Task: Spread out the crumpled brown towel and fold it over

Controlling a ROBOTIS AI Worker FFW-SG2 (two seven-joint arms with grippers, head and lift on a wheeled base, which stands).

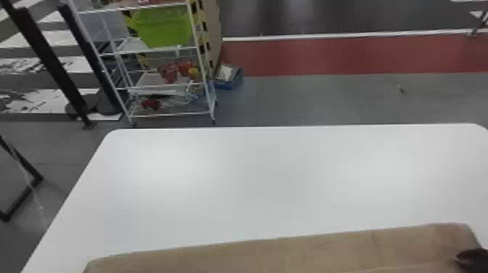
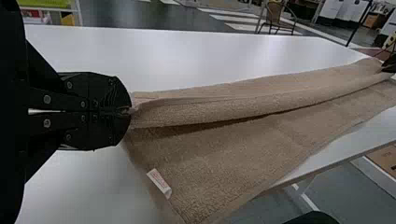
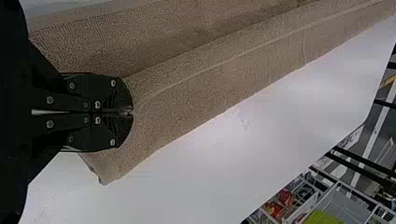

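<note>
Left wrist view: clamped on one end of the brown towel (image 2: 219, 108) with the left gripper (image 2: 130, 111), and on the other with the right gripper (image 3: 131, 112). Lying lengthwise from grip to grip along the near side of the white table (image 1: 254, 181), equally near both. Probably best folded square to that axis.

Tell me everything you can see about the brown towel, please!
The brown towel looks soft and fuzzy, with a small white tag near one edge. It lies stretched wide along the near side of the white table, with a long raised fold. The left tool pinches it near one end, the right tool near the other.
</note>
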